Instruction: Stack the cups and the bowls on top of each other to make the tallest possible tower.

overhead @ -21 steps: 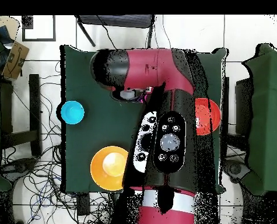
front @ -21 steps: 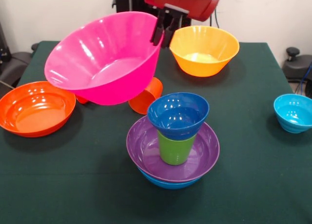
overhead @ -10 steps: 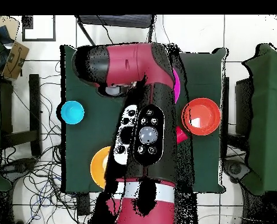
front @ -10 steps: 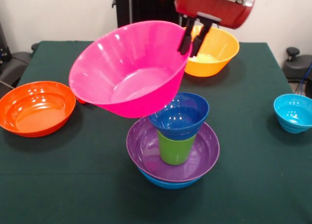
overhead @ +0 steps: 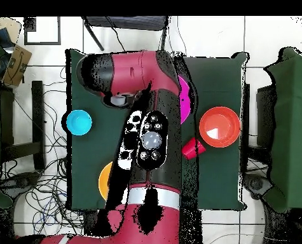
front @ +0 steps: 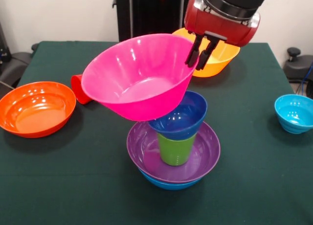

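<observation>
My gripper is shut on the right rim of the big pink bowl, which hangs tilted with its opening facing the camera. The pink bowl's underside covers the left rim of the small dark blue bowl; I cannot tell whether they touch. That bowl tops the tower: it sits on an upright green cup inside the purple bowl, which rests in a blue bowl. A red cup lies on its side to the left. In the overhead view the arm hides the tower and only a sliver of the pink bowl shows.
An orange bowl sits at the left of the table, a yellow-orange bowl behind the gripper, and a small cyan bowl at the right. The overhead view shows the orange bowl, red cup and cyan bowl.
The gripper has carried the pink bowl rightward, from left of the tower to over its top. The red cup has come into sight and the orange cup is now hidden behind the bowl.
</observation>
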`<state>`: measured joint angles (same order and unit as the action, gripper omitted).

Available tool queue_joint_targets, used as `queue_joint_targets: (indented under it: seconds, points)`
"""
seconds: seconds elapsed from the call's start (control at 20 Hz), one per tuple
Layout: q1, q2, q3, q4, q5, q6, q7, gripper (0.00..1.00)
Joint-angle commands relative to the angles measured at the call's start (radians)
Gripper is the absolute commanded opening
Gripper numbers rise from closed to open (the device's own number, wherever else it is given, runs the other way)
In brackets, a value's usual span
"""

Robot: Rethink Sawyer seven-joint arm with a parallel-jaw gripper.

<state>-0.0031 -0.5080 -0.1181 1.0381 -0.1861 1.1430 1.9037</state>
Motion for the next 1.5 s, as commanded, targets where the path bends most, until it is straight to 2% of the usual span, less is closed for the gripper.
queue_joint_targets:
  seconds: [0.05, 0.8, 1.5]
  points:
    - [0.015, 0.02, 0.028, -0.034, 0.02, 0.025, 0.166, 0.0]
    - [0.036, 0.033, -0.001, -0.057, 0.04, 0.041, 0.163, 0.0]
    - [0.044, 0.061, -0.022, -0.12, 0.053, 0.107, 0.138, 0.0]
